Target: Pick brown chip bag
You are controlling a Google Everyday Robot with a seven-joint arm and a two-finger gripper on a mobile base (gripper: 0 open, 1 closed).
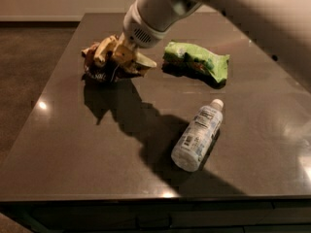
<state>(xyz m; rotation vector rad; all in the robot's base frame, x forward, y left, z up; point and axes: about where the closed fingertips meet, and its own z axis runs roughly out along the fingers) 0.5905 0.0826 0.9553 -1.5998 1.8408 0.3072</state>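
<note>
The brown chip bag is a crumpled brown and cream foil bag at the far left of the dark table. My gripper is down on it from the upper right, its cream fingers closed on the bag's top. The bag looks bunched up in the grip and slightly raised, with its shadow just below it on the table. The white arm reaches in from the top right.
A bright green snack bag lies to the right of the gripper. A clear plastic water bottle lies on its side at the front right. The table's left edge is close to the brown bag.
</note>
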